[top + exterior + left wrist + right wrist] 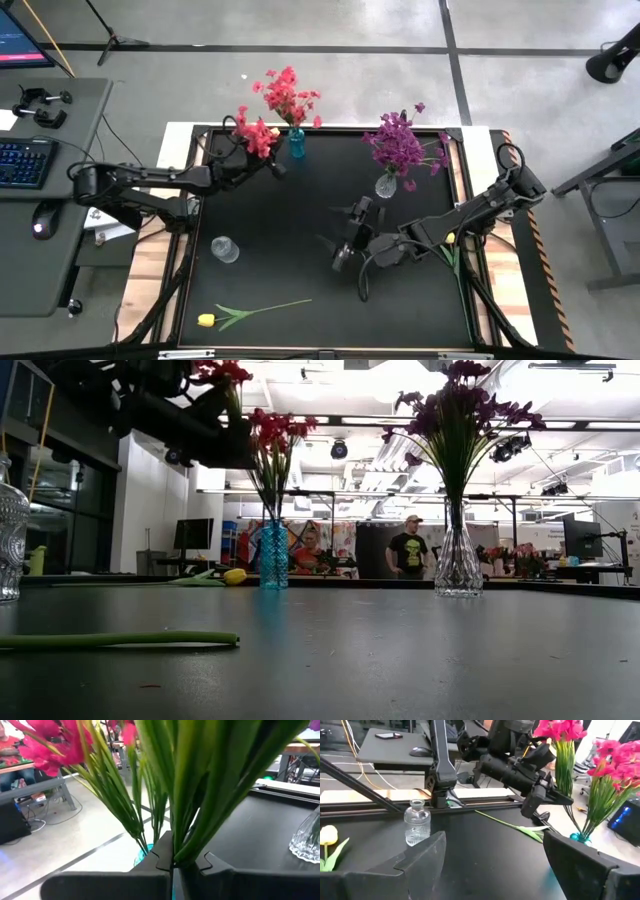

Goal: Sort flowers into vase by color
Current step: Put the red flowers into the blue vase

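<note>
- The red-pink bunch (258, 134) is up in the air at the back left of the table, pinched by its green stems in the left gripper (274, 163), whose fingers are pressed tight together on them – the left wrist view shows the stems squeezed right in the notch
- It hangs just beside the blue vase (296, 144), which already has another red-pink bunch (287, 94) standing in it, so it looks like the arm is lining it up to drop in with its colour mates
- Holding low on the stems makes sense, it leaves the ends free to go into the narrow neck, though the stem ends don't look to be in the vase yet
- Purple flowers (400, 143) are already in the clear glass vase (386, 185) at the back right
- A yellow tulip (206, 320) lies flat near the front edge, stem pointing right, and another yellow bud (449, 238) sits by the right arm
- The small empty glass bottle (224, 249) on the left is probably meant for the yellows
- The right gripper (350, 238) waits mid-table with its fingers spread wide and nothing in them, well clear of the left arm's work
</note>
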